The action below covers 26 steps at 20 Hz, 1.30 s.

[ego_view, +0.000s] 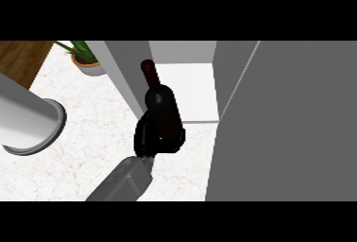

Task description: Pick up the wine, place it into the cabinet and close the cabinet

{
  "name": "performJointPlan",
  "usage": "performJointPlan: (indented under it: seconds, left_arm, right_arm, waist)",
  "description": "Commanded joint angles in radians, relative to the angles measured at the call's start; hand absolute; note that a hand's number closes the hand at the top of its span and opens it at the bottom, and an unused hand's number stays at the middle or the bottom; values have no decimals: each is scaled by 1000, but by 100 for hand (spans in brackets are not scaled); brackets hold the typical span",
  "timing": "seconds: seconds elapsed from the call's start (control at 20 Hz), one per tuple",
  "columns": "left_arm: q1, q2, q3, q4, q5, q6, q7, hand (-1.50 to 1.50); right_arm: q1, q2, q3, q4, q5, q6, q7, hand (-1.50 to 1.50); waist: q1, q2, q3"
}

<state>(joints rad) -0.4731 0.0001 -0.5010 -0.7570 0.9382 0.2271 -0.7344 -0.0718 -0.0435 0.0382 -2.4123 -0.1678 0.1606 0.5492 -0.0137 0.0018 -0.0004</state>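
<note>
The hand is curled around the wine bottle, holding it just before the open cabinet, neck pointing up. The placing step seems in progress; next it should go onto the cabinet floor, then release.

A home kitchen — seen from above.
White marble desk, grey cabinet beside the hand, potted plant beyond it, wood floor farther left — domestic fittings.
</note>
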Motion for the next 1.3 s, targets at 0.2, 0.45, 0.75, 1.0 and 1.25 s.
performJointPlan:
  seconds: [0.2, 0.45, 0.75, 1.0, 1.25]
  left_arm:
    - [-167, 0, -22, 103, 149, 56, 14, 150]
    - [-293, 0, 87, 283, 159, -25, 3, 150]
    - [-363, 0, 87, 301, 173, 28, 14, 150]
    - [-446, 0, 76, 376, 217, 10, 21, 150]
    - [-536, 0, 115, 440, 213, 24, 94, 150]
  right_arm:
    - [39, 13, 41, -44, 17, -2, 2, -150]
    - [-71, -4, -10, 22, -29, -26, 35, -150]
    - [65, 21, 45, 38, 9, 41, -105, -150]
    - [-69, 5, 6, 52, -14, -22, 3, -150]
    - [-51, -29, -51, 39, -61, 14, -21, -150]
  waist:
    - [-8, 1, 0]
    - [-17, 7, -1]
    - [-14, 4, 0]
    - [-24, 8, -1]
    - [-24, 8, 0]
